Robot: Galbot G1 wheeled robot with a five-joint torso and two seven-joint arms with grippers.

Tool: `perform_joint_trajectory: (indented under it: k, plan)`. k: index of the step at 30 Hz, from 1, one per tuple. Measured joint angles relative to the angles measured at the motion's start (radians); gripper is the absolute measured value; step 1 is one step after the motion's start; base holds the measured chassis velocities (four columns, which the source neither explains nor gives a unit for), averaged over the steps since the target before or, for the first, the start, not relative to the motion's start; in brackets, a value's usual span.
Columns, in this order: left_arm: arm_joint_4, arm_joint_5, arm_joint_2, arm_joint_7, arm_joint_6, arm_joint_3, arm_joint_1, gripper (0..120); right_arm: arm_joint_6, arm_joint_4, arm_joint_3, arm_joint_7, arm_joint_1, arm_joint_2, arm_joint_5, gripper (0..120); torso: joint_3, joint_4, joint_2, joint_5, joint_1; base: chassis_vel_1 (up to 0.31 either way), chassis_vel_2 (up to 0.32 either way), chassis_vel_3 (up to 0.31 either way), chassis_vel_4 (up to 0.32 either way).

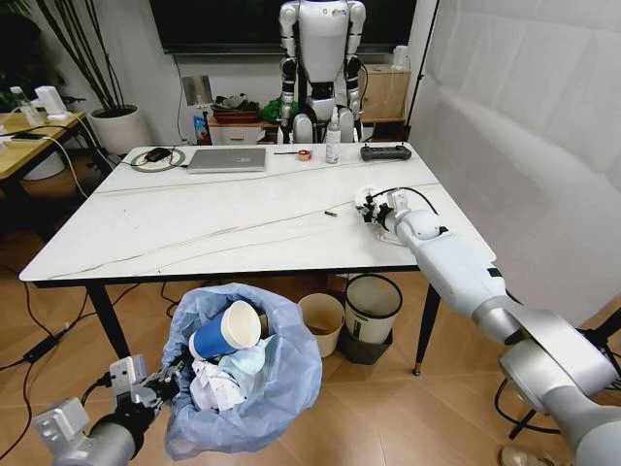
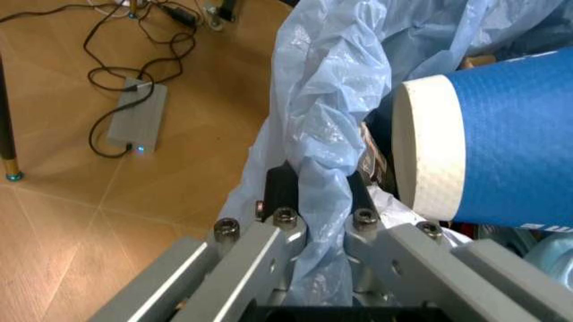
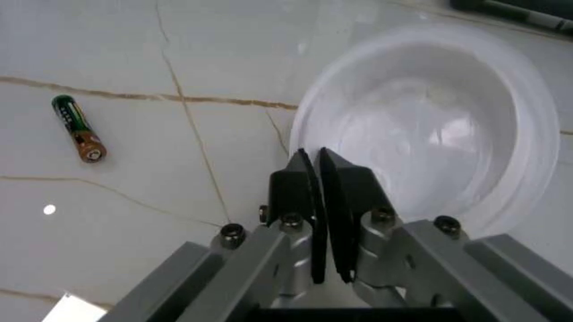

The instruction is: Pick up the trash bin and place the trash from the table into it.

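Your left gripper [image 2: 315,194] is clamped on the crinkled blue bag at the rim of the trash bin [image 1: 257,388], holding it low at the near left, below the bench's near edge. Inside the bin lie a blue paper cup [image 1: 225,332], crumpled white paper [image 1: 215,383] and a light-blue mask [image 1: 247,361].

Your right gripper [image 3: 320,174] sits on the right side of the bench [image 1: 194,228], its fingers pressed together on the rim of a white lid [image 3: 447,127]. A small battery [image 3: 79,128] lies just beside it on the marble top.

Under the bench stand a cream bin [image 1: 321,322] and a white bin with a black rim [image 1: 372,313], side by side.
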Motion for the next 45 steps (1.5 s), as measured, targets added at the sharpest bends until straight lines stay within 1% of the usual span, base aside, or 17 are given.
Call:
perform_joint_trajectory:
  k: [1,11,18,19,22,25,26,28,33,34,36,39,40,41,42,43,45]
  plan:
    - [0.0,0.0,0.0,0.0,0.0,0.0,0.0,0,0.001,0.0,0.0,0.0,-0.001,0.0,0.0,0,0.0,0.0,0.0,0.0,0.0,0.0,0.0,0.0,0.0]
    - [0.007,-0.002,0.002,0.0,-0.001,0.001,-0.006,0,-0.002,0.022,0.001,-0.001,-0.005,-0.013,0.008,0,0.0,0.0001,0.0,0.0001,0.0,0.0,0.0,0.0,0.0]
    - [0.012,-0.005,0.006,0.0,-0.001,0.003,-0.012,0,-0.028,0.15,0.0,0.0,-0.015,-0.07,0.088,0,0.0,0.0001,0.0,0.0001,0.0,0.0,0.0,0.0,0.0]
    - [0.012,-0.005,0.006,0.0,-0.001,0.003,-0.012,0,-0.028,0.15,0.0,0.0,-0.015,-0.07,0.088,0,0.0,0.0001,0.0,0.0001,0.0,0.0,0.0,0.0,0.0]
    - [0.012,-0.006,0.008,0.0,-0.001,0.003,-0.014,0,-0.043,0.214,-0.008,0.001,-0.024,-0.104,0.138,0,0.0,0.0001,0.0,0.0001,0.0,0.0,0.0,0.0,0.0]
    - [0.012,-0.009,0.009,0.0,-0.001,0.003,-0.015,0,-0.083,0.343,-0.015,0.015,-0.051,-0.166,0.237,0,0.0,0.0,0.0,0.0003,0.0,0.0,0.0,0.0,0.0]
    - [0.012,-0.009,0.009,0.0,-0.001,0.003,-0.015,0,-0.083,0.343,-0.015,0.015,-0.051,-0.166,0.237,0,0.0,0.0,0.0,0.0003,0.0,0.0,0.0,0.0,0.0]
    - [0.013,-0.009,0.009,-0.001,0.0,0.004,-0.016,0,-0.102,0.424,-0.014,0.027,-0.067,-0.196,0.29,0,0.0,-0.0002,0.0,0.0001,0.0,0.0,0.0,0.0,0.0]
    - [0.016,-0.009,0.012,-0.001,0.001,0.011,-0.019,0,-0.154,0.753,0.0,0.084,-0.148,-0.296,0.446,0,0.0,0.0001,0.0,0.0,0.0,0.0,0.0,0.0,0.0]
    - [0.016,-0.009,0.012,-0.001,0.001,0.011,-0.019,0,-0.154,0.753,0.0,0.084,-0.148,-0.296,0.446,0,0.0,0.0001,0.0,0.0,0.0,0.0,0.0,0.0,0.0]
    - [0.018,-0.01,0.015,-0.001,0.001,0.011,-0.022,0,-0.167,0.89,0.003,0.108,-0.186,-0.327,0.496,0,0.0,0.0,0.0,0.0001,0.0,0.0,0.0,0.0,0.0]
    - [0.019,-0.014,0.017,-0.002,0.002,0.01,-0.023,0,-0.177,1.077,0.003,0.142,-0.232,-0.352,0.564,0,0.0,-0.0001,0.0,0.0,0.0,0.0,0.0,0.0,0.0]
    - [0.019,-0.014,0.017,-0.002,0.002,0.01,-0.023,0,-0.179,1.119,0.0,0.151,-0.241,-0.356,0.581,0,0.0,-0.0001,0.0,-0.0001,0.0,0.0,0.0,0.0,0.0]
    - [0.019,-0.014,0.017,-0.002,0.002,0.01,-0.023,0,-0.179,1.119,0.0,0.151,-0.241,-0.356,0.581,0,0.0,-0.0001,0.0,-0.0001,0.0,0.0,0.0,0.0,0.0]
    - [0.019,-0.015,0.017,-0.002,0.003,0.01,-0.023,0,-0.179,1.158,-0.004,0.161,-0.25,-0.358,0.599,0,0.0,0.0,0.0,0.0,0.0,0.0,0.0,0.0,0.0]
    - [0.019,-0.016,0.016,-0.002,0.003,0.006,-0.022,0,-0.176,1.275,-0.029,0.188,-0.27,-0.36,0.67,0,0.0,0.0001,0.0,0.0,0.0,0.0,0.0,0.0,0.0]
    - [0.017,-0.016,0.014,-0.003,0.003,0.004,-0.02,0,-0.158,1.351,-0.06,0.205,-0.277,-0.36,0.721,0,0.0,0.0001,0.0,-0.0002,0.0,0.0,0.0,0.0,0.0]
